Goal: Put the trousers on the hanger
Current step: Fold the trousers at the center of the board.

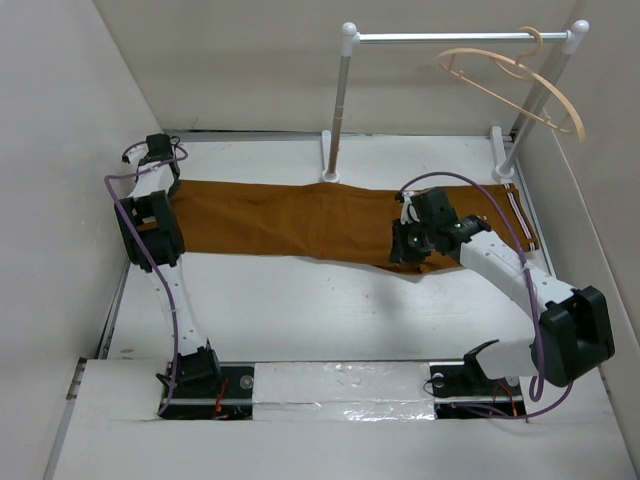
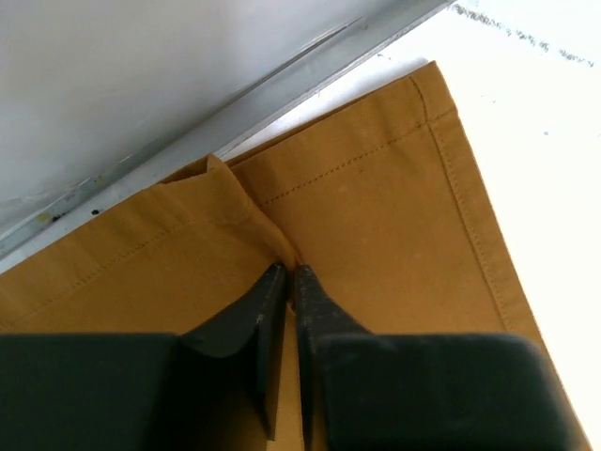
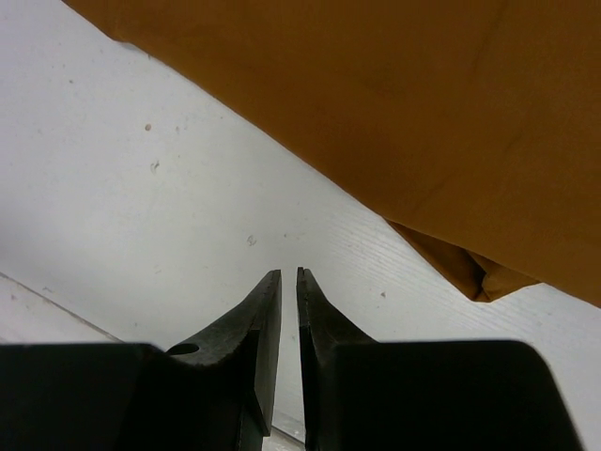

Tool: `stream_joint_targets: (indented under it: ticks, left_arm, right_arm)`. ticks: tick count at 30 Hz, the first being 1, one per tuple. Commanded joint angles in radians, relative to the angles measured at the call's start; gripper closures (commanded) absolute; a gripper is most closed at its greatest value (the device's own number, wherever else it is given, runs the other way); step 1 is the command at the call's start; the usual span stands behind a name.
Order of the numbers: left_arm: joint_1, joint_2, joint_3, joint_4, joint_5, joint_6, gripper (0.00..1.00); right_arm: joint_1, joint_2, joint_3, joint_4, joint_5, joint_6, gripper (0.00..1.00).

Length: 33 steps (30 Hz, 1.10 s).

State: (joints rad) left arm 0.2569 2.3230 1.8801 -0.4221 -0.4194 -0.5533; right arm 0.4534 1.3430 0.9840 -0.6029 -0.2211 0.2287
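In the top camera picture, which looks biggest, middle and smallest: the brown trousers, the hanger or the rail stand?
1. trousers
2. rail stand
3. hanger, which hangs high on the rail, so it may look bigger than it really is.

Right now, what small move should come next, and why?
Probably the right pincer should open and shift onto the trousers beside it: it hangs nearly shut and empty over the bare table, while the left pincer pinches them at the leg end.

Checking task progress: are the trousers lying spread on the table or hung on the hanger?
Spread: the trousers lie flat lengthwise on the table; the hanger hangs bare on the rail.
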Motion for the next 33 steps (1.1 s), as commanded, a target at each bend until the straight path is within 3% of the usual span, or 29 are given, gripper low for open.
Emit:
stream_joint_targets:
  ticks: [1,13,20,23,27,30,32,33]
  left_arm:
    - [0.005,-0.076,-0.027,0.009,-0.018,-0.002,1.00]
    - [-0.025,-0.350,-0.148,0.172,0.044,-0.037,1.00]
    - [-0.025,-0.270,-0.007,0.062,0.040,-0.069,1.00]
    - [-0.034,-0.303,-0.070,0.184,0.036,-0.039,1.00]
    - [-0.024,-0.110,0.165,0.010,0.018,-0.034,1.00]
    - [-0.015,-0.042,0.192,0.005,0.016,-0.020,1.00]
    - [-0.015,-0.027,0.183,0.025,0.037,-0.019,0.94]
    - [-0.015,-0.004,0.203,0.020,0.053,-0.019,0.86]
  right_arm:
    - [0.002,-0.005,0.047,-0.006,0.016,-0.026,0.82]
    - [0.002,0.012,0.025,0.025,0.000,-0.022,0.81]
    - [-0.007,0.005,0.033,0.025,0.009,-0.019,0.82]
    - [-0.018,0.005,0.035,0.025,0.020,-0.015,0.82]
    - [-0.027,0.025,0.060,0.023,0.029,-0.011,0.82]
    - [-0.036,0.042,0.090,0.018,0.045,-0.009,0.82]
    - [-0.045,0.051,0.107,0.014,0.049,-0.009,0.81]
    - [-0.045,0.062,0.113,0.009,0.048,-0.009,0.81]
